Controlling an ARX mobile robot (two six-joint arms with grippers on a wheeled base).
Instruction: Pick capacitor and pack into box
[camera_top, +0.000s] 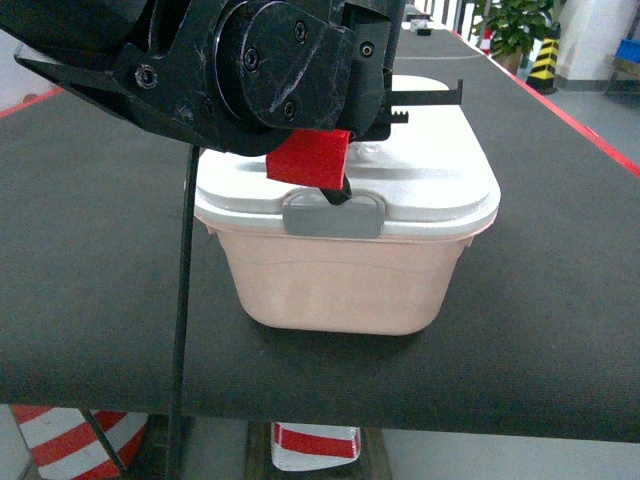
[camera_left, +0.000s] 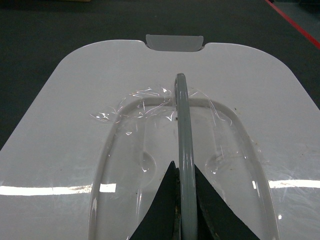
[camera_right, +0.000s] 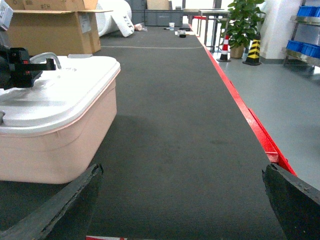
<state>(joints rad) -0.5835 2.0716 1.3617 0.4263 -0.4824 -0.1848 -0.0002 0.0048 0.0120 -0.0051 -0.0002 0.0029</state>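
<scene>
The box (camera_top: 345, 285) sits near the tabletop's (camera_top: 560, 300) front edge, latch frontward; left pincer (camera_left: 182, 200) clamps its lid handle (camera_left: 181, 125); right pincer (camera_right: 182, 210) gapes over bare tabletop.

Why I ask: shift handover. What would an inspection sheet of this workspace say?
Surface: dark table, red edge.
Job's things: box, lid on; capacitor not seen.
Clutter: cardboard carton beyond the box.
Grippers: left gripper shut on the lid's grey handle; right gripper open, beside the box.
Cables: thin black cable, probably, hanging past the table's front.
Surroundings: potted plant, blue bins.
</scene>
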